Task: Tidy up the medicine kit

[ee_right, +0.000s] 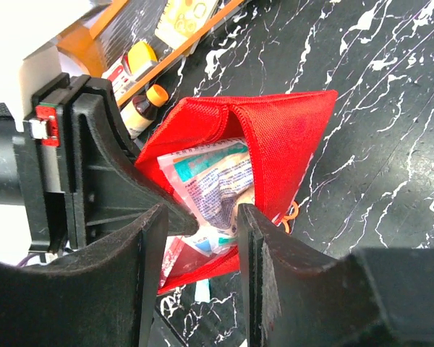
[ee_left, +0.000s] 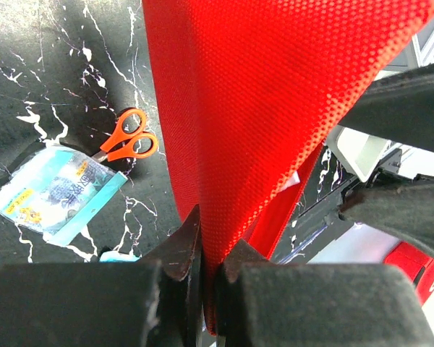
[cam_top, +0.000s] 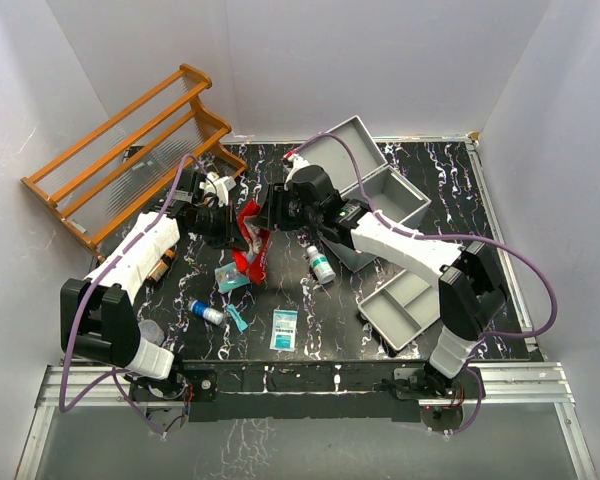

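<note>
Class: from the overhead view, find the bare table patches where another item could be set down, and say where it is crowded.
Free: near edge between teal sachet and grey tray; far right corner beside medicine kit. Crowded: left, around red pouch.

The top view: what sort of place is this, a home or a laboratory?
Most likely a robot test booth in a laboratory: plain white walls enclose a black marbled table, and the left arm and right arm are bolted to a metal rail at its near edge.

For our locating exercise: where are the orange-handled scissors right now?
In the left wrist view, the scissors lie left of the red pouch, beside the blue packet.
</note>
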Robot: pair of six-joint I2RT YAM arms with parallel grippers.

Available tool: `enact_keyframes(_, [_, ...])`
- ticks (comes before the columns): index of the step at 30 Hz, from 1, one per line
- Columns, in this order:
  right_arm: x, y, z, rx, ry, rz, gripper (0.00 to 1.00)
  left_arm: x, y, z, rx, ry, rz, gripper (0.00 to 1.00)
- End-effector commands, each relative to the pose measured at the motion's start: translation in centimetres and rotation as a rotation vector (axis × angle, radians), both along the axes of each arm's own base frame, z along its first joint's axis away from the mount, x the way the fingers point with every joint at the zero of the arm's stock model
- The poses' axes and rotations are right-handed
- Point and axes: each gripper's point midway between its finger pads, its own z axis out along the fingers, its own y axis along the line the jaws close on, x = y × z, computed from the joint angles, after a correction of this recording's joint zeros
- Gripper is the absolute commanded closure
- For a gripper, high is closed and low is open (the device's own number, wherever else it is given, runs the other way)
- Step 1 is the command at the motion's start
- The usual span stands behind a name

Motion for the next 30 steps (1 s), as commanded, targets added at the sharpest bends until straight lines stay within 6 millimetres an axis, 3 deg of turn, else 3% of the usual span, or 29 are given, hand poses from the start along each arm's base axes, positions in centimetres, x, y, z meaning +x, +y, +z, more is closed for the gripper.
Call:
enact_keyframes(1, [0.3, 0.3, 4.8, 0.013, -0.120, -0.063, 0.59, 0.5, -0.3, 1.2, -0.014, -0.031, -0.002, 1.00])
enact_keyframes(6, [-0.5, 1.8, 4.3, -0.060, -0.182, -0.048, 0.59, 0.5, -0.3, 1.2, -0.011, -0.031, 0.001, 1.00])
enact_keyframes(12, [-0.1, 2.0, 2.6, -0.156, -0.234, -0.055, 0.59, 0.2, -0.3, 1.4, -0.017, -0.035, -0.005, 1.00])
enact_keyframes(14, [-0.3, 2.2, 2.6, -0.160, -0.248, -0.019, 0.60, 0.1, -0.3, 1.5, -0.023, -0.039, -0.009, 1.00])
enact_keyframes(16, [-0.6, 3.0, 0.8, -0.183, -0.237, 0.030, 0.62, 0.0, -0.4, 1.6, -0.025, -0.042, -0.011, 1.00])
enact_keyframes(23, [-0.8, 3.9, -0.3, -0.179, -0.251, 0.087, 0.64, -0.2, -0.5, 1.8, -0.038, -0.052, -0.019, 1.00])
enact_keyframes(30, [0.0, 3.3, 0.6, -0.110, -0.206, -0.040, 0.90, -0.2, -0.2, 1.6, -0.021, -0.068, -0.018, 1.00])
